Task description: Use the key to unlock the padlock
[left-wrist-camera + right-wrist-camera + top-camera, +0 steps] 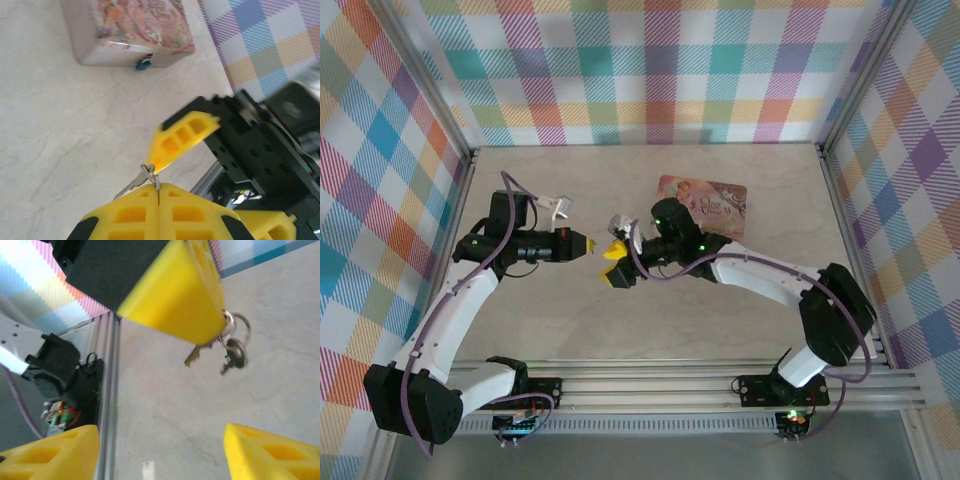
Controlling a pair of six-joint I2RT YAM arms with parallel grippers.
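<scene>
So, the left gripper (159, 190), the one with chunky yellow foam-look fingers, is squeezed fully together on a thin wire ring (148, 172) carrying a small silver metal key (129, 186). In the right wrist view a second little key (235, 353) dangles off the same ring. The right gripper (160, 434) hangs just beside it with its jaws spread wide and nothing in them. Both sit mid-table, tips nearly facing each other. The tiny silver and blue metal padlock (144, 63) is up against the front face of the flat pink illustrated box (131, 27), which lies on the pale marble-look table (720, 310), well apart from the keys.
</scene>
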